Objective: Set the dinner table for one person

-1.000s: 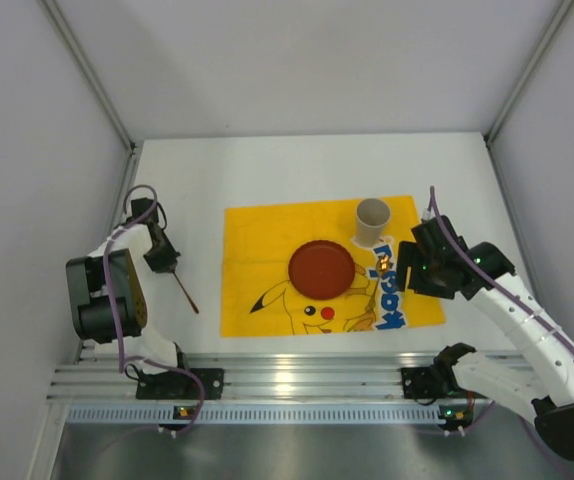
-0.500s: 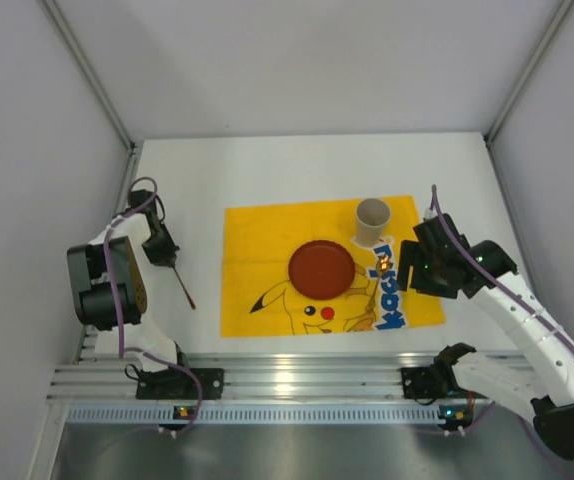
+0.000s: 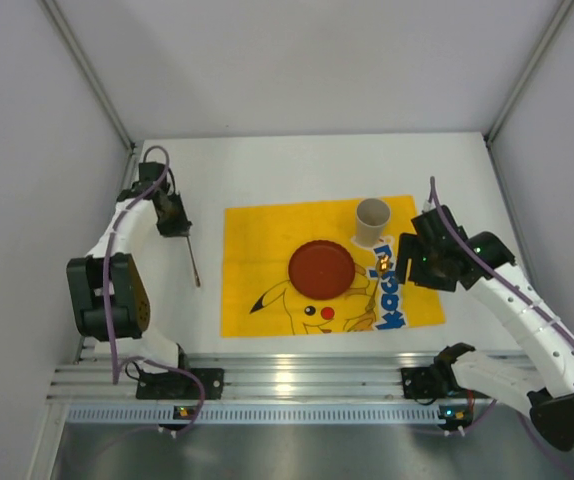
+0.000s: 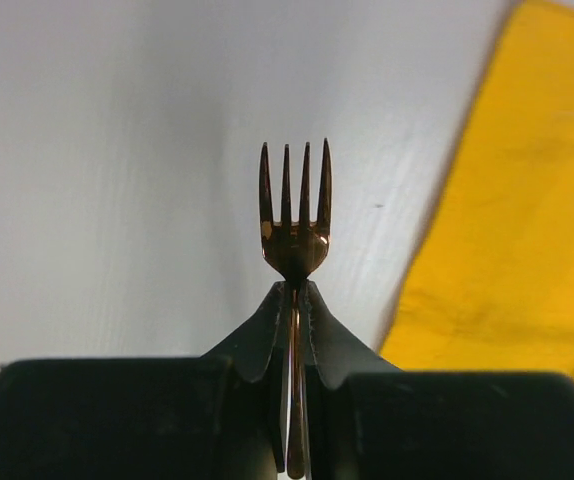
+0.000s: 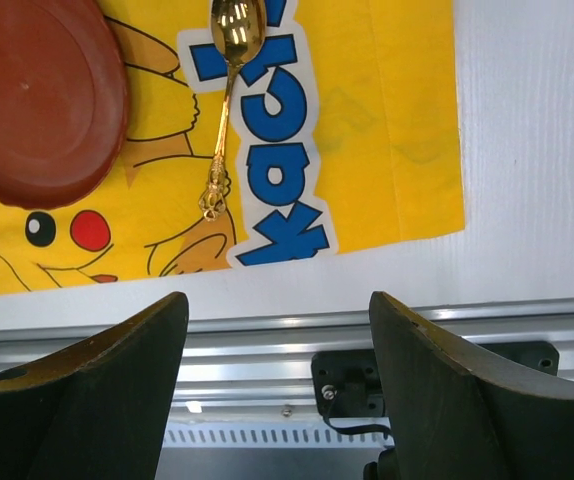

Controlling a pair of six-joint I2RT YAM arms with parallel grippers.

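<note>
My left gripper [image 3: 179, 226] is shut on a copper-coloured fork [image 3: 193, 262] and holds it over the white dinner table [image 3: 297, 165], left of the yellow Pikachu cloth [image 3: 262, 245]. In the left wrist view the fork [image 4: 295, 215] sticks out between the closed fingertips [image 4: 267, 330], tines forward. My right gripper [image 3: 405, 268] is open and empty, above the cloth's right edge. A gold spoon [image 3: 377, 275] lies on the cloth right of a red-brown plate [image 3: 320, 268]. The right wrist view shows the spoon [image 5: 222, 110] and plate [image 5: 37, 100].
A beige paper cup [image 3: 372, 220] stands upright on the cloth behind the plate's right side. The ridged aluminium rail [image 3: 287, 380] runs along the near edge, with both arm bases on it. White walls enclose the table on three sides.
My left gripper has moved away from the near edge toward the back of the table, carrying the fork with it. The right arm has hardly moved.
</note>
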